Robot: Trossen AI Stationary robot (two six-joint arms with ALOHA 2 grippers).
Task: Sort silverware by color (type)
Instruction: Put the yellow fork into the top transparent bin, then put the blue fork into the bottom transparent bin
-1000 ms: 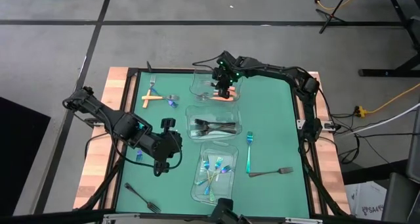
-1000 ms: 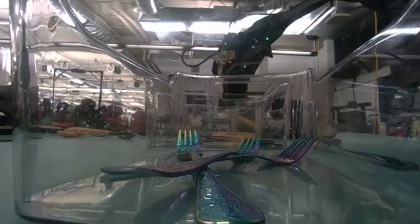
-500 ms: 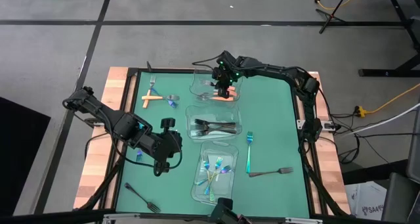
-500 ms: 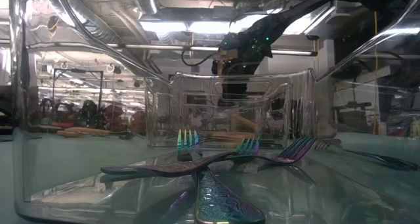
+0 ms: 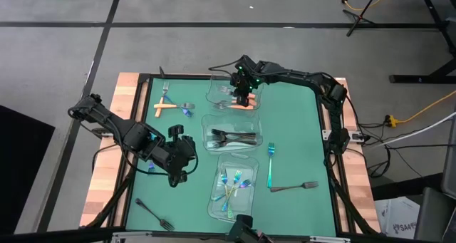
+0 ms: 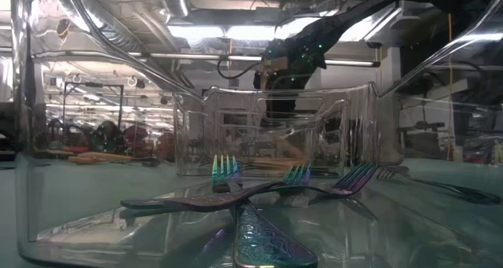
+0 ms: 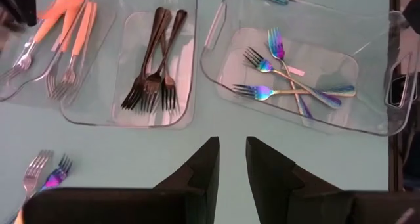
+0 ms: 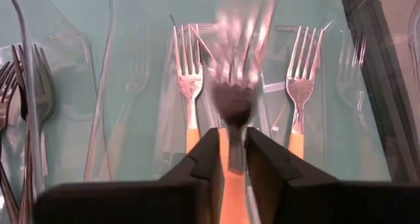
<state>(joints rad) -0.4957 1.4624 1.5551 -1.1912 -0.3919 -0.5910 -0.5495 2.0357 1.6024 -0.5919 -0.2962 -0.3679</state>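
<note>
Orange-handled fork (image 8: 235, 112): silver tines point straight ahead of the right gripper (image 8: 229, 159), long axis in line with its fingers, head blurred. Handle lies in the narrow gap between the fingers; whether gripped or let go, cannot tell. It is over the far clear container (image 5: 216, 95), between two like forks (image 8: 187, 86).

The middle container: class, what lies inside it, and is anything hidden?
The middle container holds only dark forks, at least three, overlapping in a bunch. Their tines and handles show; where they overlap, an exact count is uncertain.
</note>
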